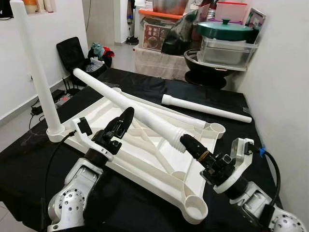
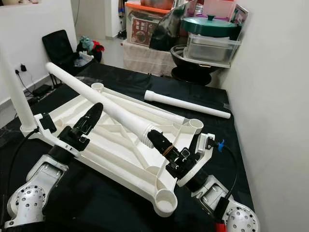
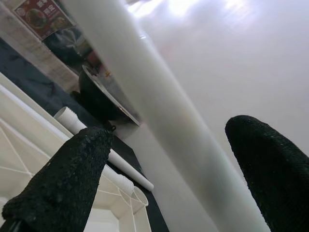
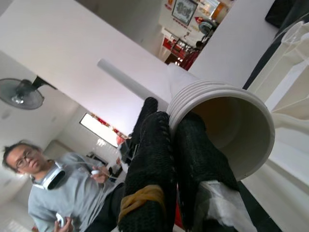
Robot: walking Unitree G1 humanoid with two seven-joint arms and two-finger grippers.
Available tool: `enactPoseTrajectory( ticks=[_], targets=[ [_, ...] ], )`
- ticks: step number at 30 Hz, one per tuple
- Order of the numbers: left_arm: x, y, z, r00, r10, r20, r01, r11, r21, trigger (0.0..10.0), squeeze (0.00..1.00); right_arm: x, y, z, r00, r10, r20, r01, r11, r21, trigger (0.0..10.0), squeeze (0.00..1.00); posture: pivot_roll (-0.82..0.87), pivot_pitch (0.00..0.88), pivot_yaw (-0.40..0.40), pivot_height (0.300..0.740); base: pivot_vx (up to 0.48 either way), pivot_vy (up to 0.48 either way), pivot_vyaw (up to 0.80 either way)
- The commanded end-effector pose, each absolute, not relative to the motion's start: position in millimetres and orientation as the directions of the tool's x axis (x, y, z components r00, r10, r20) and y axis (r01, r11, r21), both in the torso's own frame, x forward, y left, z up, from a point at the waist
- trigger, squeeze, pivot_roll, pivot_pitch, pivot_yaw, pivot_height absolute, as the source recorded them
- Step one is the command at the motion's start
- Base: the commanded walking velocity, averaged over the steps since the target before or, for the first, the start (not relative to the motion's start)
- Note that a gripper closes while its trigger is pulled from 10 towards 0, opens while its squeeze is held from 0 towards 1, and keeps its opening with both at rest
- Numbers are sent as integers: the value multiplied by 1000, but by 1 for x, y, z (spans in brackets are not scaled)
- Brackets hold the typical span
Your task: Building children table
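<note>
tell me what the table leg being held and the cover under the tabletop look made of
Table leg: probably moulded plastic, matte off-white, hollow with ridged threads at the end gripped by the right gripper. Cover: looks like black cloth, matte and slightly wrinkled.

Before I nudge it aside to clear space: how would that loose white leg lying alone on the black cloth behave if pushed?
The loose leg is a round, smooth tube lying flat on the black cloth, so it would probably roll. It looks like a hollow plastic tube like the one the right gripper holds, so likely light and stiff. Its wider collar end might make it curve as it rolls.
</note>
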State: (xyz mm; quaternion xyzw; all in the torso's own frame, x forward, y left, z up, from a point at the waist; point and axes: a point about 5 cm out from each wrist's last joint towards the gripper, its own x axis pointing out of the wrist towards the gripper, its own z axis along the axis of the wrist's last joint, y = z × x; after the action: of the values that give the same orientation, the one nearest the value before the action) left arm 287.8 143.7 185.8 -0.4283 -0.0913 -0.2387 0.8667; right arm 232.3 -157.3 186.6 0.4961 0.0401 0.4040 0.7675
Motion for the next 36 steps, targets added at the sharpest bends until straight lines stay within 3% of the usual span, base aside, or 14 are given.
enactPoseTrajectory(
  ticks=[1, 13, 14, 15, 27, 34, 35, 36],
  targets=[
    [289, 143, 184, 867, -345, 359, 494, 498, -713, 10000, 0, 226, -155, 191, 629, 685, 368, -617, 153, 772, 0, 0, 28, 0, -92, 740, 0, 0, 0],
    [296, 150, 190, 863, -328, 384, 502, 487, -714, 10000, 0, 215, -156, 180, 571, 768, 291, -608, 157, 778, 0, 0, 27, 0, -98, 740, 0, 0, 0],
    [296, 150, 191, 864, -323, 387, 503, 492, -711, 2902, 0, 215, -156, 178, 570, 771, 284, -604, 158, 781, 0, 0, 29, 0, -100, 740, 0, 0, 0],
    [296, 151, 192, 858, -320, 401, 512, 488, -707, 0, 0, 214, -155, 177, 566, 776, 277, -601, 159, 783, 0, 0, 29, 0, -100, 740, 0, 0, 0],
    [294, 156, 199, 834, -311, 455, 551, 503, -666, 0, 0, 213, -153, 169, 568, 788, 237, -581, 181, 793, 0, 0, 32, 0, -105, 740, 0, 0, 0],
    [296, 154, 198, 830, -339, 444, 558, 526, -642, 0, 0, 220, -156, 165, 603, 780, 170, -561, 263, 785, 0, 0, 33, 0, -105, 740, 0, 0, 0],
    [296, 154, 198, 829, -342, 442, 559, 526, -642, 0, 0, 222, -156, 164, 610, 778, 150, -563, 293, 773, 10000, 0, 33, 0, -106, 740, 0, 0, 0],
    [296, 153, 198, 830, -343, 439, 557, 527, -642, 0, 0, 221, -156, 166, 601, 783, 161, -581, 289, 761, 10000, 1000, 35, 0, -108, 740, 0, 0, 0]
  ],
)
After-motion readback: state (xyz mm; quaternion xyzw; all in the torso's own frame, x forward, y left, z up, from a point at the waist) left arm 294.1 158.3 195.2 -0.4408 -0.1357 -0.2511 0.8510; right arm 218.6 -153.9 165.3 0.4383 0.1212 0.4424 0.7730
